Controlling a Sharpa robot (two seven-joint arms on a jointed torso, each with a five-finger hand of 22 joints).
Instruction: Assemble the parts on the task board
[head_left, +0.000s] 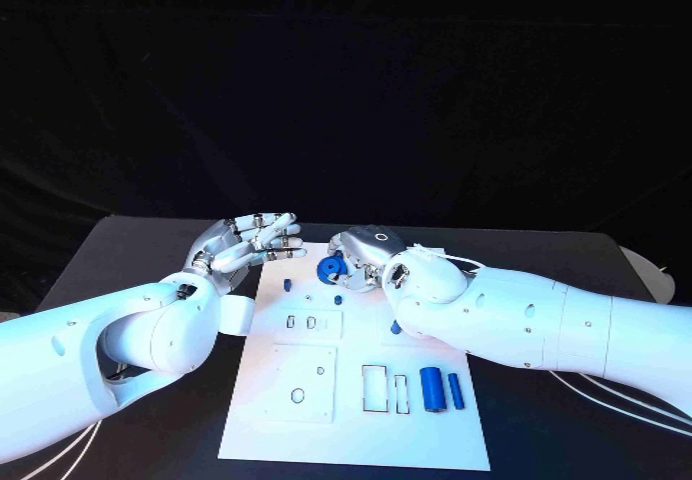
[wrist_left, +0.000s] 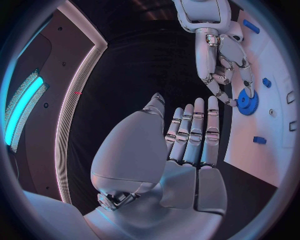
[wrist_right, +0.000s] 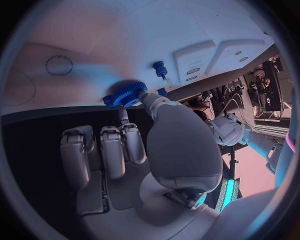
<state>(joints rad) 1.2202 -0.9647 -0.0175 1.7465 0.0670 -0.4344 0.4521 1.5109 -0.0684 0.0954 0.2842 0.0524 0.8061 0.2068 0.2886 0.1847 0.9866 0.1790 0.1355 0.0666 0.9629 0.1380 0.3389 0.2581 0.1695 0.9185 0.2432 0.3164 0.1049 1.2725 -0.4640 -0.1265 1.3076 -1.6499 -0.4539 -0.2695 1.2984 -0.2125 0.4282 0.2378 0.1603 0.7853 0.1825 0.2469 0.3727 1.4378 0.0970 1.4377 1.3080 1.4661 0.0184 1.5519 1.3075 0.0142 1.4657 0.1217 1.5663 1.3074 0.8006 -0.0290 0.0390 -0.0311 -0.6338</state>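
**Desk:** What is the right hand doing?

**Photographer:** The right hand (head_left: 372, 258) sits over the far end of the white task board (head_left: 274, 425), its fingertips (wrist_left: 232, 100) pinched on a blue toothed gear (head_left: 332, 268). The left wrist view shows those fingers curled down onto the gear's rim, and the right wrist view shows the thumb pressed against the gear (wrist_right: 125, 95) above the board's surface.

**Desk:** And the left hand?

**Photographer:** The left hand (head_left: 245, 245) hovers at the board's far left corner, palm open, fingers straight and side by side, holding nothing. It is near the right hand but not touching it.

**Desk:** Where are the other parts?

**Photographer:** Two blue cylinders (head_left: 431, 386) lie side by side near the board's right edge, close to the robot, just beside two narrow rectangular slots (head_left: 387, 388). A small blue peg (head_left: 287, 284) stands near the gear, and another small blue piece (head_left: 338, 298) sits just below the gear in the head view. One more blue piece (head_left: 395, 327) shows at the edge of the right forearm, partly hidden.

**Desk:** Is the gear seated?

**Photographer:** I cannot tell; the fingers cover its underside. The board lies flat on the black table (head_left: 130, 250).
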